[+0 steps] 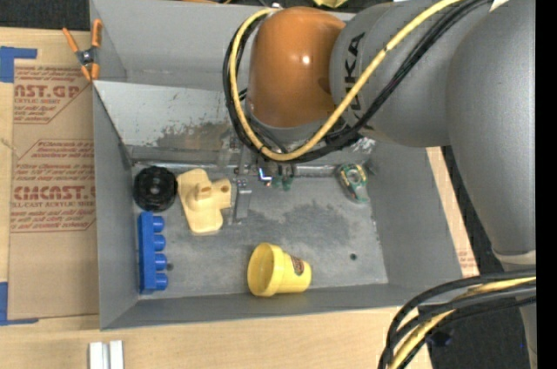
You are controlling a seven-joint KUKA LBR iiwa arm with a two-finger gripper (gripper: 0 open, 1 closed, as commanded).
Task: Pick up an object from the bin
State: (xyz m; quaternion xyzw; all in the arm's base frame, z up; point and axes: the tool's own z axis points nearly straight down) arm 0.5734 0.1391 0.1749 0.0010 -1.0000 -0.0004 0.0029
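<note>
Cream plastic block [204, 202] touches the fingers [241, 200] on their left; whether they grip it cannot be told.

Five loose things lie in the grey bin [113, 271], one of each kind. There is one black round disc [154, 187]; one pale yellow plastic piece [204, 202] of blocky shape; one blue brick [151, 251] with a single row of studs along it; one yellow cup [277, 270] lying on its side; and one small greenish item [353, 178] at the arm's edge, too small to tell its kind
</note>
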